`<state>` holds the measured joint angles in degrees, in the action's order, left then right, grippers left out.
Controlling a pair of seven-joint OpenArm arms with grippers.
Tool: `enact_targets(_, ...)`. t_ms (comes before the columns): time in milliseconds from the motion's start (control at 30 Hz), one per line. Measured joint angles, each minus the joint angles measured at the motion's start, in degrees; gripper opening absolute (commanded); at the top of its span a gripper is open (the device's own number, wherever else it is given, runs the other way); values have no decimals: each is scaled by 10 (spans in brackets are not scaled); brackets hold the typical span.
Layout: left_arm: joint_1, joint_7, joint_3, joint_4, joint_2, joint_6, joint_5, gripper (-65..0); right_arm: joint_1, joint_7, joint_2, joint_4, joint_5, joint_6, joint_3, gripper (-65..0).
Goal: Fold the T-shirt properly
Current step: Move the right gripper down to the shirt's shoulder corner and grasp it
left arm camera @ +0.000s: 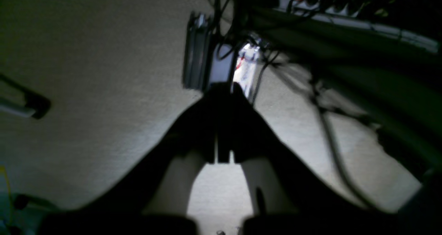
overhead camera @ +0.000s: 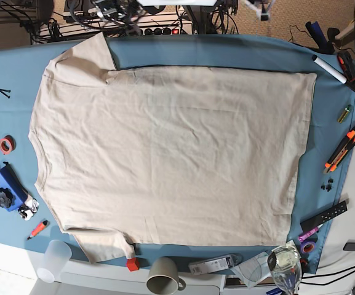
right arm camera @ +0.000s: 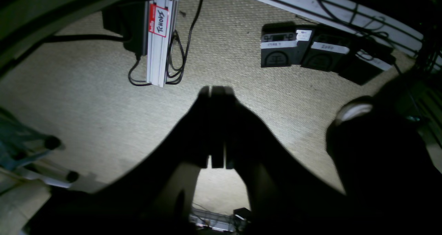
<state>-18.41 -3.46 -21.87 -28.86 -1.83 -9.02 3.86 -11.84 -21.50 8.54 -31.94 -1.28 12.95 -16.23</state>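
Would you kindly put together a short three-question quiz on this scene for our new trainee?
1. True or false: the T-shirt is already folded in half.
2. Which lies on the table cloth right of the shirt? A) orange utility knife B) scissors C) a book
3. Fill in: both the left hand and right hand are ____, hanging over carpet.

Key: 1 false, it lies spread flat; 2 A; 3 shut.

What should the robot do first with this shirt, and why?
Probably bring both arms up over the table and open their end effectors. The T-shirt lies flat and unfolded on the blue cloth, while the left end effector and right end effector hang shut above the carpet.
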Motion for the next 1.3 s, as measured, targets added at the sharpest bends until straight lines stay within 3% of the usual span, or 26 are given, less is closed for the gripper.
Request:
enact_targets(300, -101, 5, 1, -124, -37, -66, -33, -650, -144, -18, 97, -217, -16, 0, 0, -650)
enact_targets(433, -165, 35, 1, -204, -46, -65, -72, -650, -217, -22, 139, -327, -14, -1, 1, -650)
enact_targets(633, -265, 36, 2, -348, -48, -65, -101, -650, -332, -78, 183, -515, -14, 1, 11, -650)
enact_targets(733, -315, 37, 2, -420, -49, -70, -102, -650, -389, -104, 183, -608, -17, 1, 52, -650)
enact_targets(867, -379, 39, 2, -515, -48, -73, -102, -650, -457, -146, 183, -726, -70, 1, 128, -650)
enact_targets(1033, -440, 82, 2, -619, -49, -74, -150, -650, -527, -195, 182, -845, -132, 1, 239, -650)
enact_targets(1167, -454, 92, 2, -672, -49, -74, -158, -650, -544, -216, 174, -918, -158, 1, 327, -650)
enact_targets(1300, -455, 105, 2, -694, -49, -74, -159, -650, -542, -222, 143, -958, -178, 4, 400, -650)
